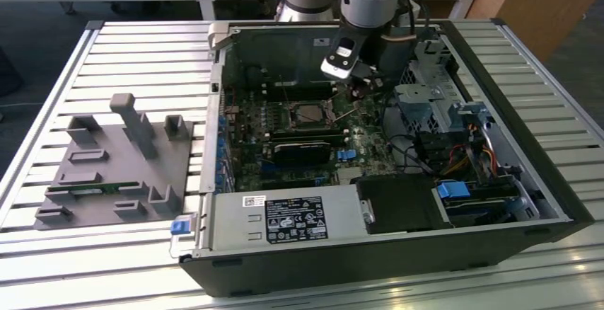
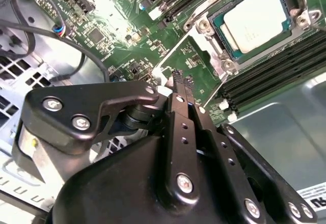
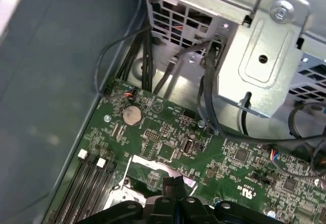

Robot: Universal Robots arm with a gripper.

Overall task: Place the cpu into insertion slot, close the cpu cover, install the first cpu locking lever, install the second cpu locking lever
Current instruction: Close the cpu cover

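While the closed claw (image 2: 179, 77) hovers near the cpu (image 2: 257, 20), cables (image 3: 205, 89) loop alongside.

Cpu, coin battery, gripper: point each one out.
cpu (image 2: 257, 23): second wrist view, middle of its silvery face.
coin battery (image 3: 132, 115): first wrist view, centre of the round disc.
gripper (image 2: 181, 77): second wrist view, midway between its fingertips.

Cpu (image 2: 257, 20) sits in the insertion slot (image 2: 204, 28). In the exterior view, gripper (image 1: 363, 85) at the slot's two o'clock, fixture block (image 1: 118, 161) at the case's (image 1: 330, 271) nine o'clock.
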